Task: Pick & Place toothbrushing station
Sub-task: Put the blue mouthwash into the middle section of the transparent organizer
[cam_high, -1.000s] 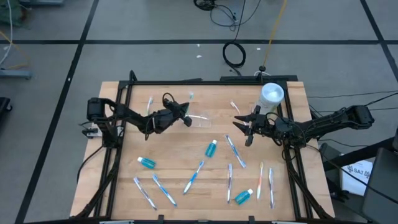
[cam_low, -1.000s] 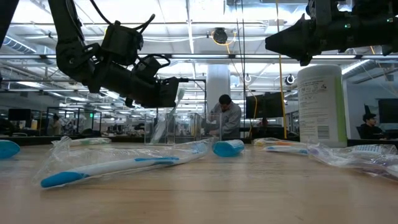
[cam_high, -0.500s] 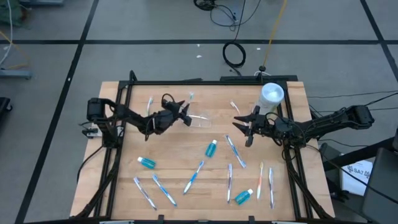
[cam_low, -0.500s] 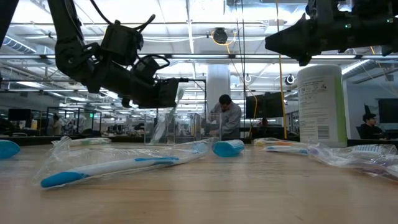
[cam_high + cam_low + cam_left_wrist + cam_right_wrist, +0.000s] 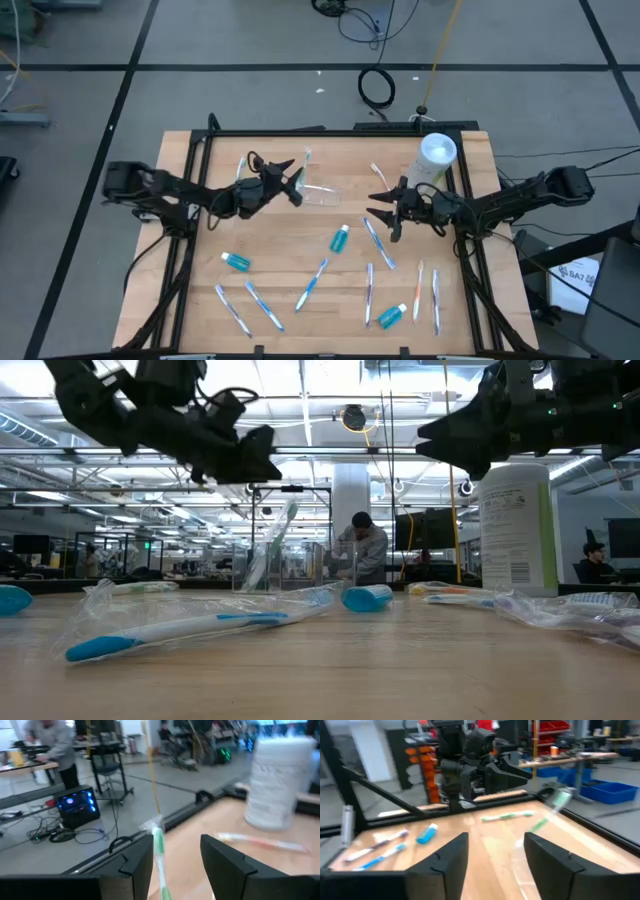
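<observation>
The toothbrushing station [image 5: 322, 194], a small clear container, stands on its base at the middle of the table's far half, also seen in the low view [image 5: 295, 565]. A green toothbrush [image 5: 272, 540] leans inside it, head up. My left gripper [image 5: 296, 186] hovers open just left of and above the container [image 5: 268, 465]. In its wrist view the toothbrush [image 5: 160, 855] shows in the gap between the fingers, untouched. My right gripper [image 5: 384, 215] hangs open right of the container, above the table [image 5: 495, 842], holding nothing.
A white canister [image 5: 437, 153] stands at the far right. Blue toothpaste tubes [image 5: 340, 238] [image 5: 236, 260] and several wrapped toothbrushes [image 5: 312, 282] lie scattered over the near half. One wrapped toothbrush [image 5: 180, 628] lies close to the low camera. A person [image 5: 365, 550] stands in the room behind.
My left gripper has let go of the green toothbrush, risen and drawn back a little toward the table's left edge. The toothbrush stays leaning in the clear container. My right gripper has shifted slightly toward the container.
</observation>
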